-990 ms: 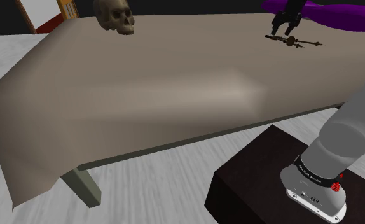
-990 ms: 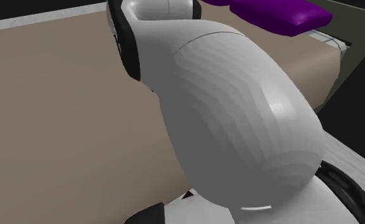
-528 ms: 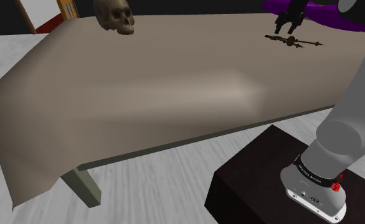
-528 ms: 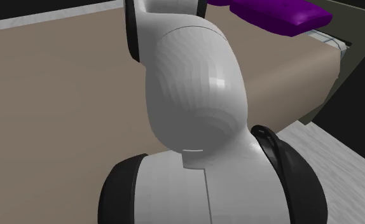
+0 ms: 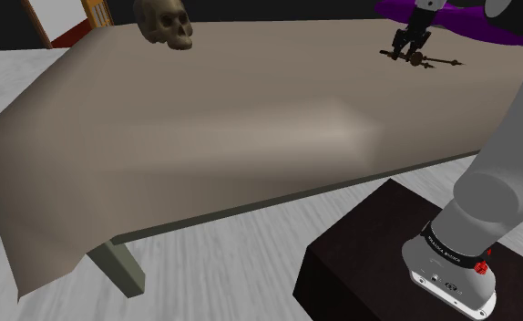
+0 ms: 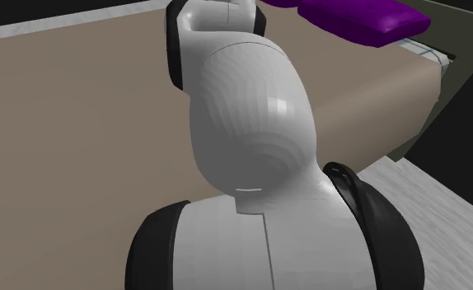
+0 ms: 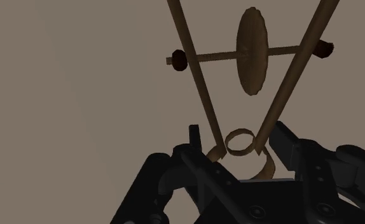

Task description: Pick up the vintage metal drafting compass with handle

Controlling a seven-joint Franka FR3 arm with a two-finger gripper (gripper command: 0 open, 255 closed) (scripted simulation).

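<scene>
The drafting compass [image 5: 421, 60] is a thin, dark brown metal piece lying flat near the far right corner of the beige table [image 5: 205, 128]. My black gripper [image 5: 403, 50] is down on its left end, pointing at the tabletop. In the wrist view the compass [image 7: 251, 57] spreads two legs away from the gripper [image 7: 238, 143], joined by a threaded crossbar with a round wheel. Its ring-shaped hinge end sits between the fingers [image 7: 194, 137], which are still open, with gaps between them and the legs.
A brownish skull [image 5: 166, 23] rests at the table's far left corner. A purple cushion-like object [image 5: 474, 18] lies just behind the compass, also seen as purple object [image 6: 358, 16]. The dark stand [image 5: 360, 264] is at the lower right. My white arm [image 6: 251, 140] blocks much of the second exterior view.
The fingers stood wide apart above the compass before; the hand has lowered onto it and the fingers are still apart, on either side of its hinge end.
</scene>
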